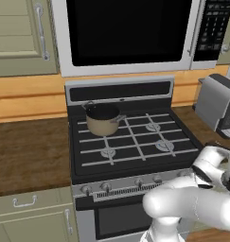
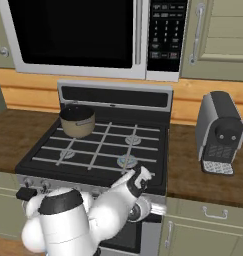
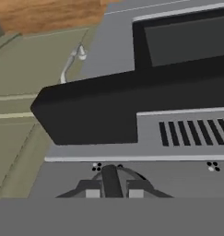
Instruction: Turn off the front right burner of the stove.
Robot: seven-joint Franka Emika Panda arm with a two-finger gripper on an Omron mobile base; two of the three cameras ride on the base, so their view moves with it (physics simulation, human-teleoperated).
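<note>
right now i see my pincer clamped on a knob of the stove, its black top above it.

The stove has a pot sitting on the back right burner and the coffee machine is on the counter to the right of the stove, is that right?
Not quite. The pot sits on the stove's back left burner, not the back right; the left base view shows it clearly. The coffee machine is indeed on the counter to the right of the stove.

Pot on stove's back-left burner; coffee machine seemingly right.
</note>
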